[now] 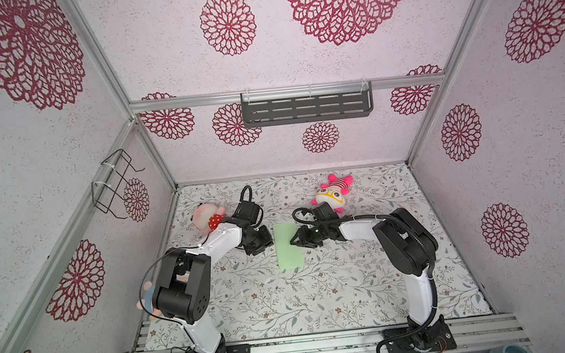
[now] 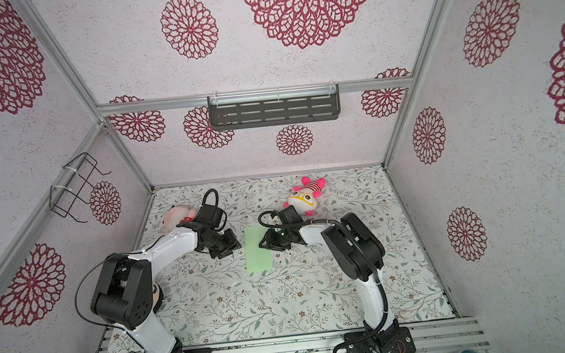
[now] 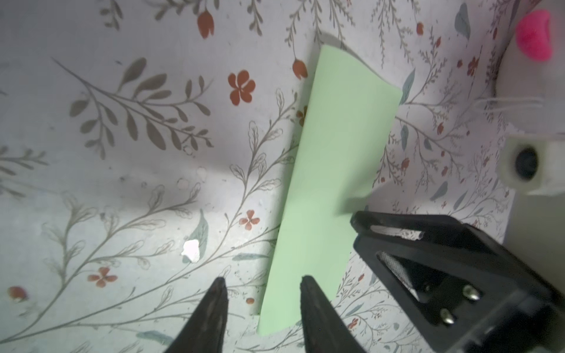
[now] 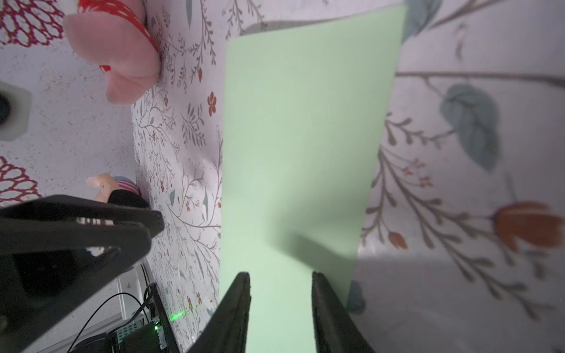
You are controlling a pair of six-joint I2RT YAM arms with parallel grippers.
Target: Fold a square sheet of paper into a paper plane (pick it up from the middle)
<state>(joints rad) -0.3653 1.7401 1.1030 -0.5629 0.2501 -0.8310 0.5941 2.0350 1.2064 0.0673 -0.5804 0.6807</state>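
half-fold done: narrow folded strip of paper (image 1: 288,245) flat on surface (image 1: 286,307); left gripper (image 3: 263,279), right gripper (image 4: 281,274) fingers (image 3: 214,308) apart, empty; nose, wing folds remain.

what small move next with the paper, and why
Probably lower the right gripper to press the paper flat. It lies as a narrow folded strip on the table, and one end seems slightly lifted. The right gripper hangs open right over it, and the left gripper is open too, holding nothing.
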